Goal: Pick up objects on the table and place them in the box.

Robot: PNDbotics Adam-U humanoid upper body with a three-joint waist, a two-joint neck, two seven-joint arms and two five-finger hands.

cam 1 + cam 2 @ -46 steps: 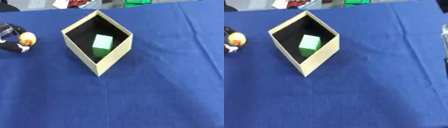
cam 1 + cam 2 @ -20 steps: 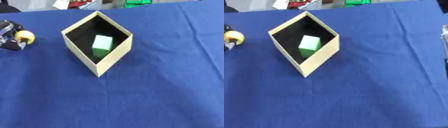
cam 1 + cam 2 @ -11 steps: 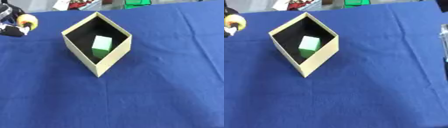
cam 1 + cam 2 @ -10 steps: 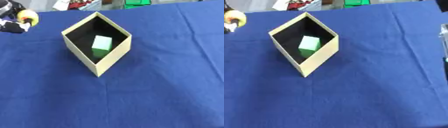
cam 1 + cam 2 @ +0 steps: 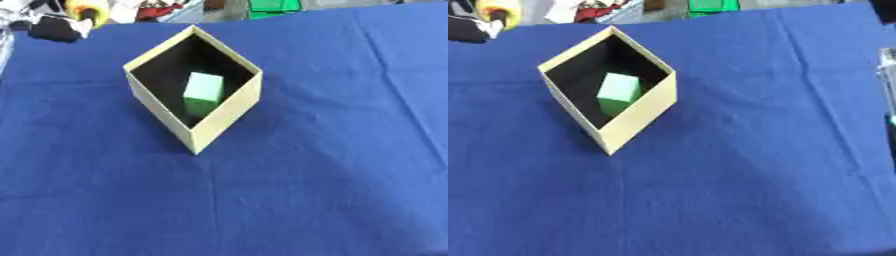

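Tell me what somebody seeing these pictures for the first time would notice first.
The open cream cardboard box stands corner-on, left of centre on the blue tablecloth, with a light green block inside against its dark interior. At the upper left corner, over the table's far edge, the robot's black left hand is curled round a small yellow object.

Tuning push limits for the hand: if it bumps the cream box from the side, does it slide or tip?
Probably slides. The box looks thin-walled and open-topped, so likely light, holding only a green block. Its walls rise fairly high over the base, so a high bump might tip it. The blue cloth could bunch and snag a corner.
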